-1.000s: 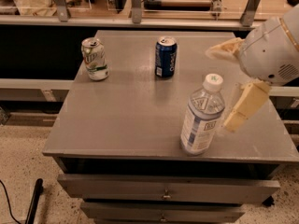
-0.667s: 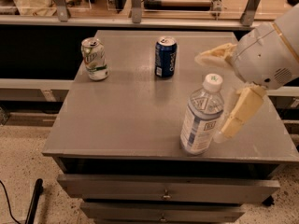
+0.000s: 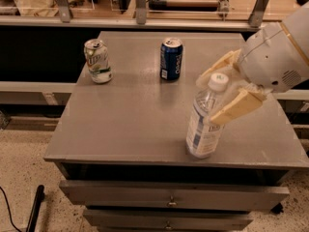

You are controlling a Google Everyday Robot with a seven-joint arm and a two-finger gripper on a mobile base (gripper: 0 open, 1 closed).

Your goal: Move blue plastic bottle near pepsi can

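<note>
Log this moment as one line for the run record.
phase: pre-grasp | gripper: open, straddling blue plastic bottle | bottle: upright, table front right | pepsi can: upright, back centre, apart

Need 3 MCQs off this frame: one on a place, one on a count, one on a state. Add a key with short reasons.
1. Where does the blue plastic bottle stand?
A. Near the front edge of the table, closer to the camera than the pepsi can
B. At the table's back left corner
C. On the floor

2. How many cans are on the table?
A. One
B. Two
C. Four

3. What state is the bottle in?
A. Lying on its side
B. Upright, cap on
C. Upright, cap off

Key:
1 A: the bottle stands by the front edge, and the pepsi can is farther back.
2 B: only the pepsi can and the green-and-white can are there.
3 B: it stands upright with its white cap on, and the gripper is open around its upper part.
</note>
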